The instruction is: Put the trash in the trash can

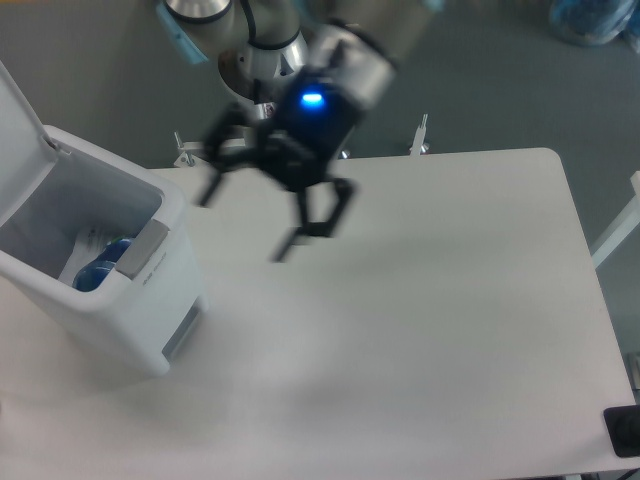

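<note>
— Inspector: State of the gripper [262, 222]?

— Assistant: Fingers spread wide, nothing between them. It hangs above the white table [430, 330], blurred, to the right of the trash can [95, 265].

— Inspector: And the trash?

— Assistant: The blue bottle [100, 270] lies inside the trash can, against its front wall. A whitish wrapper [85, 243] shows just behind it, also inside. The lid [18, 135] stands tilted up at the left.

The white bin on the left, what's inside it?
Inside the bin, under its raised lid, lies a blue bottle against the near wall, with something whitish beside it, perhaps a wrapper. The wall hides the bin's bottom.
</note>
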You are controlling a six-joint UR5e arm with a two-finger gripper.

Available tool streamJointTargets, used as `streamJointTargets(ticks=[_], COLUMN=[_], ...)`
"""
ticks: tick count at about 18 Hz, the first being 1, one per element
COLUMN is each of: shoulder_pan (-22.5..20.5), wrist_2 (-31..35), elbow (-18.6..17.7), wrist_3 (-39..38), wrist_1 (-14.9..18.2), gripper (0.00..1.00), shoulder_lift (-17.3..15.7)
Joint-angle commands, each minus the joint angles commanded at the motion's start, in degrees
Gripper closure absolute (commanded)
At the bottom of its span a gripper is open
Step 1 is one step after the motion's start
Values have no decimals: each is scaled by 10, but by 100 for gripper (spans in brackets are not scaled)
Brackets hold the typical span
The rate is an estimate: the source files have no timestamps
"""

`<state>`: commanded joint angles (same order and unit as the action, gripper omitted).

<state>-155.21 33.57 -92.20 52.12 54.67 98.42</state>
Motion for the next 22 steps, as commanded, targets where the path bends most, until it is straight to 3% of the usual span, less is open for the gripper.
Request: streamJointTargets(ticks=[2,5,9,15,18,22], shoulder_pan=[-14,-19,-23,-17,6,14], wrist_2=[22,115,189,328,446,543], elbow=[3,7,-11,-30,-53,-58], wrist_3=[1,40,109,141,241,287], wrist_1=[-3,-4,-1,1,2,3], gripper=[0,0,0,0,0,0], shoulder_lift=[20,50,54,61,58,57])
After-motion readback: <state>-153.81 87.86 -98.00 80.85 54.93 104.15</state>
